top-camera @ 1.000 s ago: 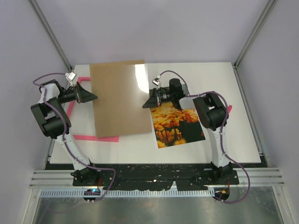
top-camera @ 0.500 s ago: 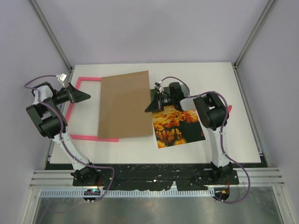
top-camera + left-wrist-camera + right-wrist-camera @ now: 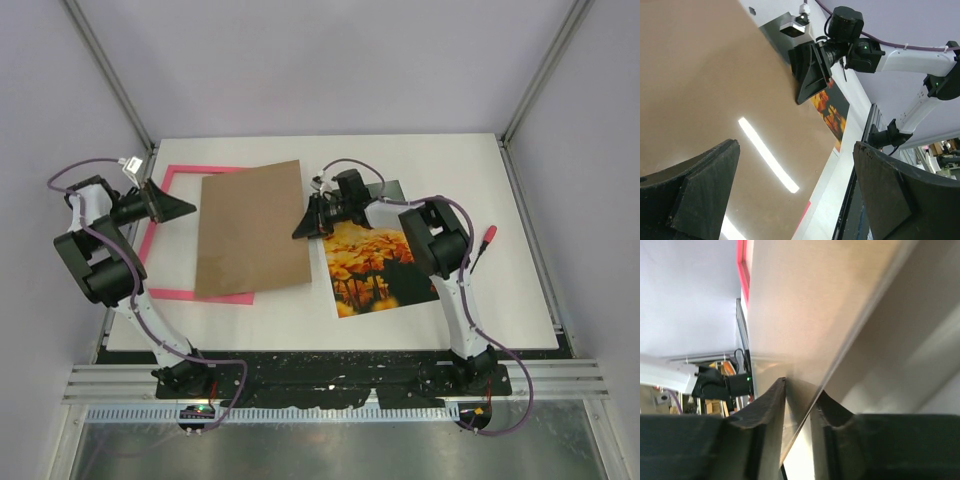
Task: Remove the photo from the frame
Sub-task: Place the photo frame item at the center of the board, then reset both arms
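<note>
1. The photo lies flat on the bench, out of the frame. It is just beside my right tool, on the arm side.
2. The frame lies well past my right tool's tip, partly under the brown board. It is right in front of my left tool.
3. My right tool's fingers sit close on both sides of the board's edge. I cannot tell if they pinch it.
4. My left tool is spread wide and holds nothing.
5. If I pull back while the board is caught, it could slide onto the photo or shove the frame.
</note>
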